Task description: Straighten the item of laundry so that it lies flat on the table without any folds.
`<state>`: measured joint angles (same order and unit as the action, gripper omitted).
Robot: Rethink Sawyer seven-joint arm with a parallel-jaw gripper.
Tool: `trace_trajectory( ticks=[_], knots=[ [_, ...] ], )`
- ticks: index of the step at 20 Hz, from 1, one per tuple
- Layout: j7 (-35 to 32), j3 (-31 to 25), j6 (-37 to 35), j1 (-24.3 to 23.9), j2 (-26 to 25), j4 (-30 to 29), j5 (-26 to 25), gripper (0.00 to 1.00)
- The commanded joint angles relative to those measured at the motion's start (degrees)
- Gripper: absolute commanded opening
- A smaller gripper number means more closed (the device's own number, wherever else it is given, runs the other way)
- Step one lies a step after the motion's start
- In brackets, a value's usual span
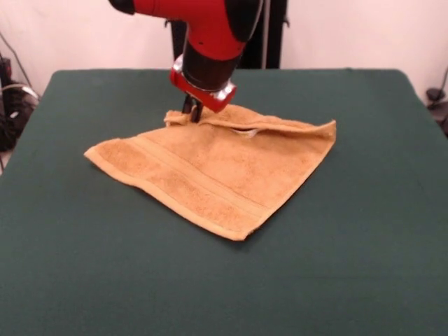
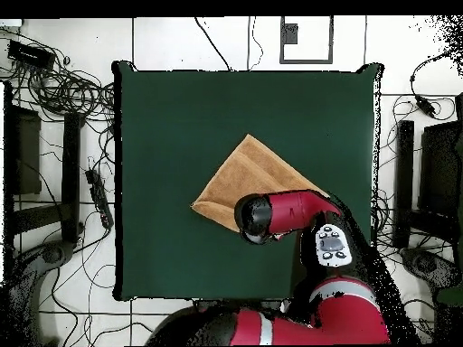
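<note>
The golden-tan towel [image 1: 210, 168] lies near the middle of the dark green table [image 1: 364, 266], with one corner pointing at the camera in the front view. Its far edge is folded over on itself into a raised ridge, and a small white tag [image 1: 245, 131] peeks out under the fold. My gripper [image 1: 192, 112] comes down at a tilt onto the far left corner of the towel and is shut on the bunched cloth there. In the overhead view the towel [image 2: 246, 172] shows as a tan kite shape, and the red arm [image 2: 289, 212] hides the gripper and the towel's near part.
Green felt spreads wide on all sides of the towel [image 2: 172, 126]. Cables, black stands and equipment [image 2: 68, 99] lie on the floor around the table. The robot's red arm crosses the bottom middle and right of the overhead view.
</note>
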<state>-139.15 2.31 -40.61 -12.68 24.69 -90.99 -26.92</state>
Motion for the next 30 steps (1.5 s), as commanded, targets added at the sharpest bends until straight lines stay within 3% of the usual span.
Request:
trace_trajectory(
  ticks=[1,11,25,30],
  knots=[
    [-1.58,-2.20,-11.84,4.87,-2.60,-6.56,3.53,0.00],
    [-1.19,-2.70,-14.30,6.72,3.18,-11.65,5.97,0.00],
    [-10.41,2.59,-7.32,11.93,-12.42,1.45,3.88,0.00],
    [-9.41,3.03,-4.40,12.19,-14.44,2.60,4.24,0.00]
  ],
)
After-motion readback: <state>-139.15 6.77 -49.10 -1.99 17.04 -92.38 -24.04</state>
